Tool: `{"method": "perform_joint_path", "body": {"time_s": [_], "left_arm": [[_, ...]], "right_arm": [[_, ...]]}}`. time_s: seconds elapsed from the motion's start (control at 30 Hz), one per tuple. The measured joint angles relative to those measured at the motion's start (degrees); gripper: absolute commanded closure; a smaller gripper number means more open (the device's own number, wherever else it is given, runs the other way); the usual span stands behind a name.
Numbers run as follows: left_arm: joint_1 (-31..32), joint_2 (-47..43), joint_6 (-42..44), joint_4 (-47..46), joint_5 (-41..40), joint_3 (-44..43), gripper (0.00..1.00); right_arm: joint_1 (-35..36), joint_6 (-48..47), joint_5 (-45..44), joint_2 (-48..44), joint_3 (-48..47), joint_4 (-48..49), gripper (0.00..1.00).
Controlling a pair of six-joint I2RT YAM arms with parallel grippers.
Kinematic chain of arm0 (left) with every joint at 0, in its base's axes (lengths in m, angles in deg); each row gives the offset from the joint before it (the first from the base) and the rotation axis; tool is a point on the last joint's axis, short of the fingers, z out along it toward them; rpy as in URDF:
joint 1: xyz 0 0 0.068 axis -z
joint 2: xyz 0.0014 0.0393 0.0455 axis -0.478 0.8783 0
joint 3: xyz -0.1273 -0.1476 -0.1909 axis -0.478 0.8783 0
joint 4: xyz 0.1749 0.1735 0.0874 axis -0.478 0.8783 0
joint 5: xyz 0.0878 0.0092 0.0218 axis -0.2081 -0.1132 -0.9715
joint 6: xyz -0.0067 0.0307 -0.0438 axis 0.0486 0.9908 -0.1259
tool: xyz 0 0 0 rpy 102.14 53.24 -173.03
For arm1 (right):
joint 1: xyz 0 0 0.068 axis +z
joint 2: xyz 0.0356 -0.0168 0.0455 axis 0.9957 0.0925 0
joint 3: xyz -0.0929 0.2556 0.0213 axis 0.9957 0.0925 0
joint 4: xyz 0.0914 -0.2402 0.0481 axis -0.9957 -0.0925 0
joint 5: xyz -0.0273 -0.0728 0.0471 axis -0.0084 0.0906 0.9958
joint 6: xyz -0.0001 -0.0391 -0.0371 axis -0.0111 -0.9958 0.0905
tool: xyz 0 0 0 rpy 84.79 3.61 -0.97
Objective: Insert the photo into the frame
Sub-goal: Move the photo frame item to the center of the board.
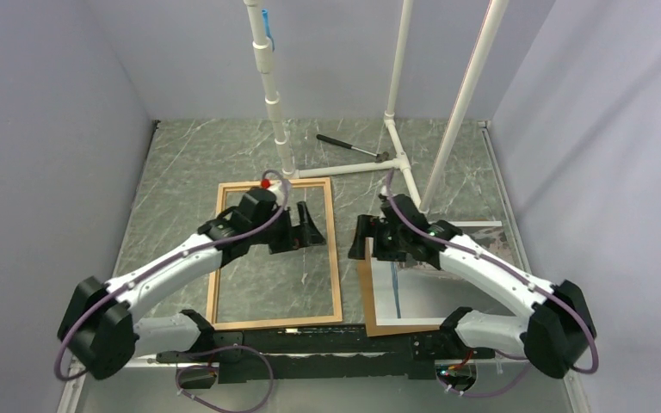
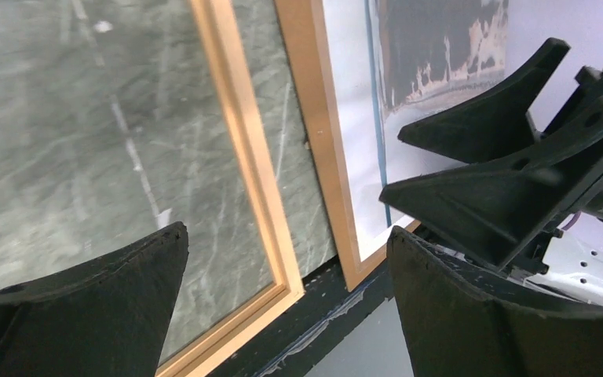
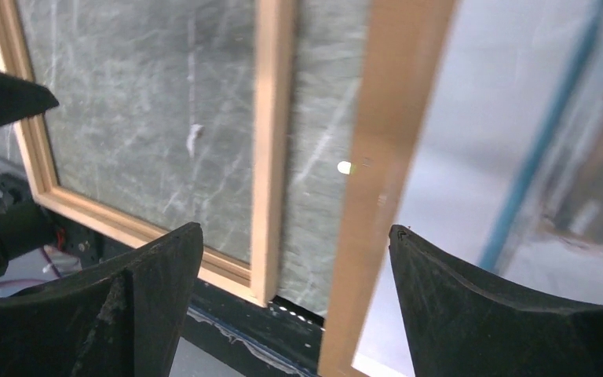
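left gripper [image 1: 310,225]: I see jaws spread wide, empty, above the frame's 3 o'clock rail
right gripper [image 1: 366,237]: jaws apart, gripping nothing, over the backing board [image 1: 367,297]
photo [image 1: 417,301]: face up on the backing board, at 3 o'clock from the frame
frame [image 1: 336,275]: flat on the table [image 1: 189,172]

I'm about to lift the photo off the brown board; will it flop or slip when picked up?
The photo looks thin and lies flat on the backing board, so it probably bends if lifted by one edge. Its glossy sheen suggests it may slip when pinched.
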Motion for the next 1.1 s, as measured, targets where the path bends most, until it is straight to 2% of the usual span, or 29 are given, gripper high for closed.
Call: {"method": "perform_joint_path", "body": {"time_s": [0.23,0.27,0.33,0.6,0.77,1.1], "left_arm": [[7.93,13.81,-2.01,-4.76,0.0,-8.35,0.01],[8.92,15.67,-2.29,-5.55,-0.02,-9.64,0.01],[10.47,18.67,-3.23,-6.82,0.0,-11.63,0.01],[15.56,29.94,-5.18,-7.56,-0.13,-20.65,0.02],[17.11,32.48,-5.57,-7.19,-0.26,-23.56,0.02],[17.22,32.54,-5.51,-3.61,-3.54,-23.82,0.01]], "right_arm": [[-12.02,-1.11,-1.29,-8.31,5.4,-7.1,0.06],[-13.77,-1.27,-1.92,-8.57,5.92,-8.22,0.03],[-16.39,-1.33,-3.69,-8.48,6.34,-10.51,0.01],[-23.76,0.26,-9.84,-2.27,6.27,-13.27,0.01],[-27.15,0.92,-10.21,1.44,8.31,-12.07,0.01],[-26.8,-0.74,-7.87,3.5,9.46,-9.73,0.0]]}}
